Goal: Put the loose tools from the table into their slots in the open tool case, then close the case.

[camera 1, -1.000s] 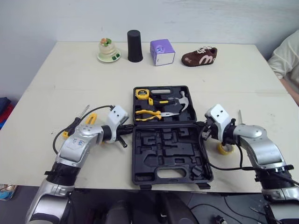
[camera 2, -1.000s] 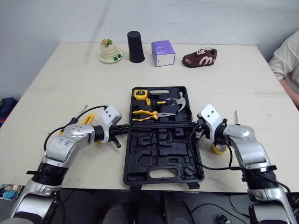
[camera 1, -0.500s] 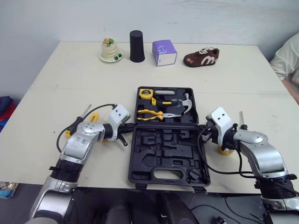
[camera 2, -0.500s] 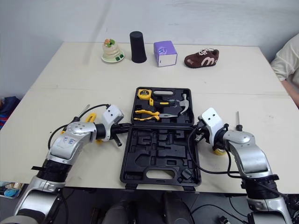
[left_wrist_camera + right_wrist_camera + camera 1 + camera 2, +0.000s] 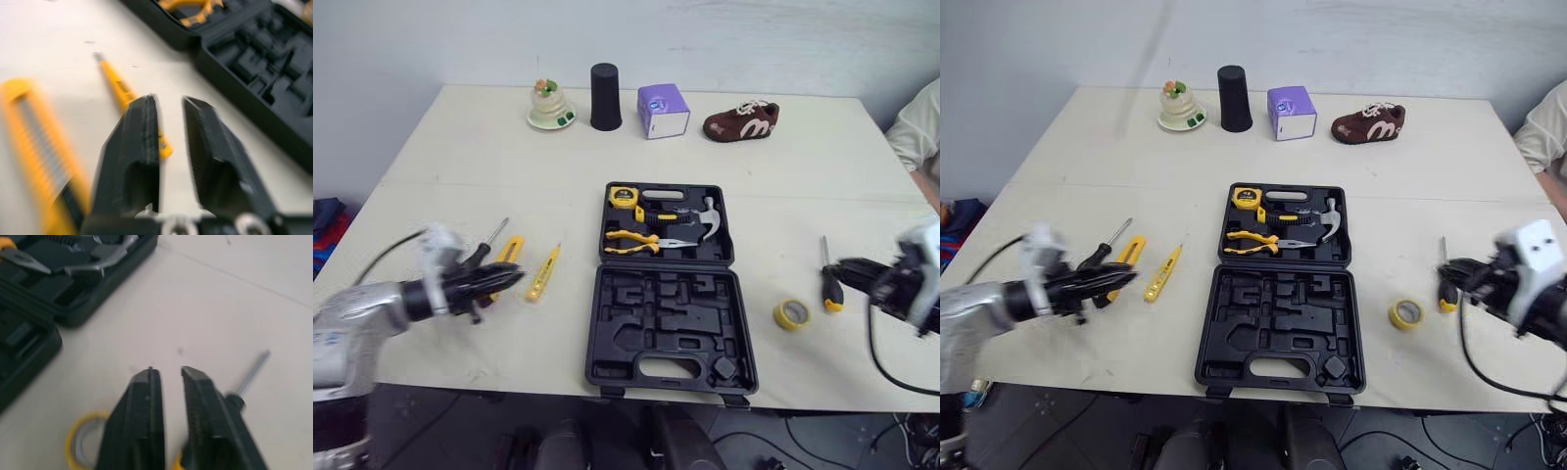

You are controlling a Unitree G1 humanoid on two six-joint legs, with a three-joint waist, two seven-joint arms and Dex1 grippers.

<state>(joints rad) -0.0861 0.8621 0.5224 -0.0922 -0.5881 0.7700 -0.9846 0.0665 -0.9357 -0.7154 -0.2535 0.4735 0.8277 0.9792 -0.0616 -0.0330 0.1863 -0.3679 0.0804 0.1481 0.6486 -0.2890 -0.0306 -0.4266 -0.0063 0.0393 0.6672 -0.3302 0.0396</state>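
The black tool case (image 5: 666, 328) lies open mid-table. Its far half holds a tape measure (image 5: 623, 196), pliers (image 5: 631, 238) and a hammer (image 5: 700, 217); the near half's slots are empty. Left of it lie a black-handled screwdriver (image 5: 485, 245), a yellow utility knife (image 5: 509, 251) and a yellow tester screwdriver (image 5: 543, 272). My left gripper (image 5: 512, 278) hovers low over the knife, slightly open and empty, pointing toward the tester (image 5: 115, 81). Right of the case lie a yellow tape roll (image 5: 791, 313) and a screwdriver (image 5: 825, 274). My right gripper (image 5: 844, 267) sits just beside that screwdriver (image 5: 249, 374), slightly open and empty.
Along the far edge stand a small figurine on a plate (image 5: 551, 105), a black cup (image 5: 604, 97), a purple box (image 5: 664, 110) and a brown shoe (image 5: 741, 118). A person's sleeve (image 5: 925, 122) shows at the right edge. Bare table surrounds the case.
Both arms have swung outward from the case's sides: the left one to the loose tools on the left, the right one to the screwdriver on the right. The camera view shifted slightly.
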